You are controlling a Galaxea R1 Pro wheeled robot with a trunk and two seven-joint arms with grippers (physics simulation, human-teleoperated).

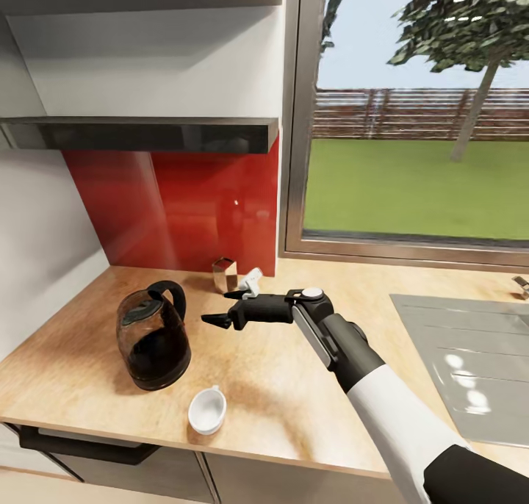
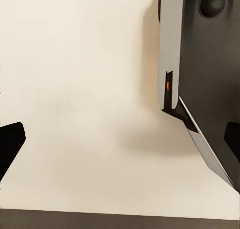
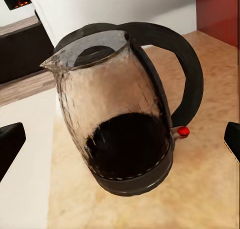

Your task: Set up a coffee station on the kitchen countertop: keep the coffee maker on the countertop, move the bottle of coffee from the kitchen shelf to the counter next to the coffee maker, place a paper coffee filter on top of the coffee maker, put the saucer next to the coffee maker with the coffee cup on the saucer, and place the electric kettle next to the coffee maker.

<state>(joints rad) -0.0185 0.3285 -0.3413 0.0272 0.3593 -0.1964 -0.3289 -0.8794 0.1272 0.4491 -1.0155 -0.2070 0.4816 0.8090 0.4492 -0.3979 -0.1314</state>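
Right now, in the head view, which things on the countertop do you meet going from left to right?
electric kettle → coffee cup → right end effector → sink

The head camera looks down over the bench (image 1: 294,386); the kettle (image 1: 153,335) sits at 9 o'clock. The right wrist camera faces the same kettle (image 3: 125,114) closely. The left wrist camera faces a pale surface.

Smoky glass, black trim, beige wood.
The electric kettle (image 3: 120,114) has a red switch (image 3: 183,131); beside it, the coffee cup (image 1: 206,410) is plain white.
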